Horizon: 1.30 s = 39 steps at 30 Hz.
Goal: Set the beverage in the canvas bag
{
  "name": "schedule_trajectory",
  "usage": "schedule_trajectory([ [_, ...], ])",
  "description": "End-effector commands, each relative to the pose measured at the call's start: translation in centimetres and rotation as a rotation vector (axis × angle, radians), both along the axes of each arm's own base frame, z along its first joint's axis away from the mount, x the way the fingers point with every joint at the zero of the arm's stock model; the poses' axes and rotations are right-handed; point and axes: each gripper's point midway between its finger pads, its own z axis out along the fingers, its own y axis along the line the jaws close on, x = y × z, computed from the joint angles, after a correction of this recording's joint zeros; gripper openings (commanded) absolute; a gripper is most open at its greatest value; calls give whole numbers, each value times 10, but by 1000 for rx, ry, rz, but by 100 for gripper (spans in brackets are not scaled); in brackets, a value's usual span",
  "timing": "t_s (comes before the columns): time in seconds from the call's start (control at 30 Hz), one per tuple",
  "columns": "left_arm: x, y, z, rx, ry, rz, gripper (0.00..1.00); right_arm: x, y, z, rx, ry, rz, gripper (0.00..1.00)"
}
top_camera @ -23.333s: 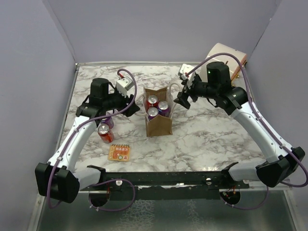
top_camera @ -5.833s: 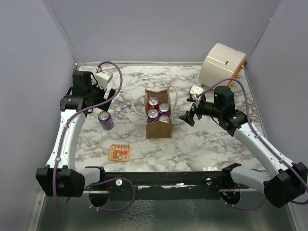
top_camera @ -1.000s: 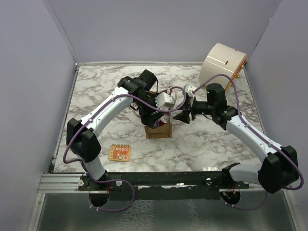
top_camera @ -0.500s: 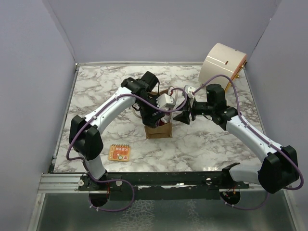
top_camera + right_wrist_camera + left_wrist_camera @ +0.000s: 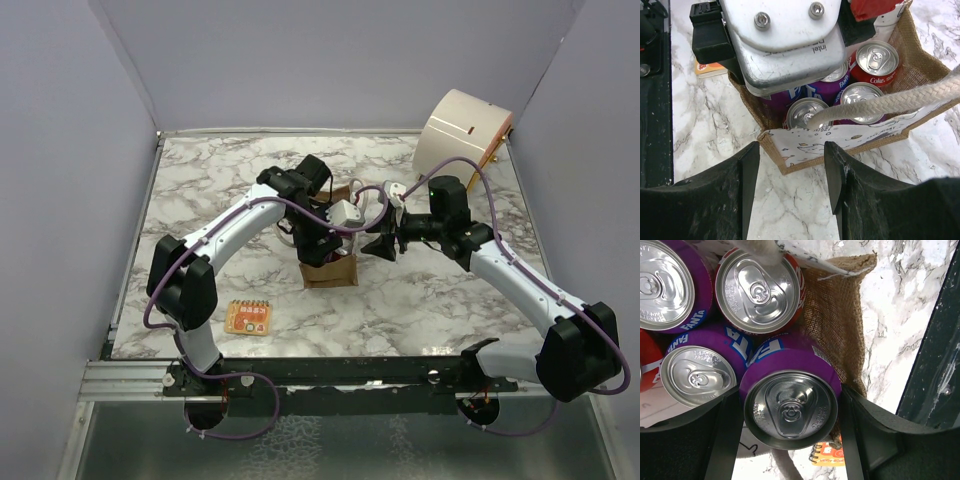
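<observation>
Left tool pinching upright purple aluminium soda can at free corner of tan burlap canvas bag. Right tool spread beside bag. Can best kept vertical, released only once seated.

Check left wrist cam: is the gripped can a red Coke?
No, the can in the left gripper is purple with Fanta lettering.

The canvas bag is coarse open-weave cloth, the purple can shiny metal, the table glossy marble.
</observation>
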Motion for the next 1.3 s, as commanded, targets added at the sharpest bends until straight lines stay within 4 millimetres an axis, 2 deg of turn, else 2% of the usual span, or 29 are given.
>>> schedule_trajectory([
  [0.0,-15,-1,-5,-7,40,-31,20,-6,2,9,22,-45,45,54],
  [0.5,-12,1,-20,20,33,-6,30,-9,1,8,16,-61,57,54],
  [0.73,-14,3,-20,29,35,-2,43,-9,1,9,17,-63,55,54],
  [1.27,-22,5,-21,50,75,-7,64,-9,0,9,18,-68,54,54],
])
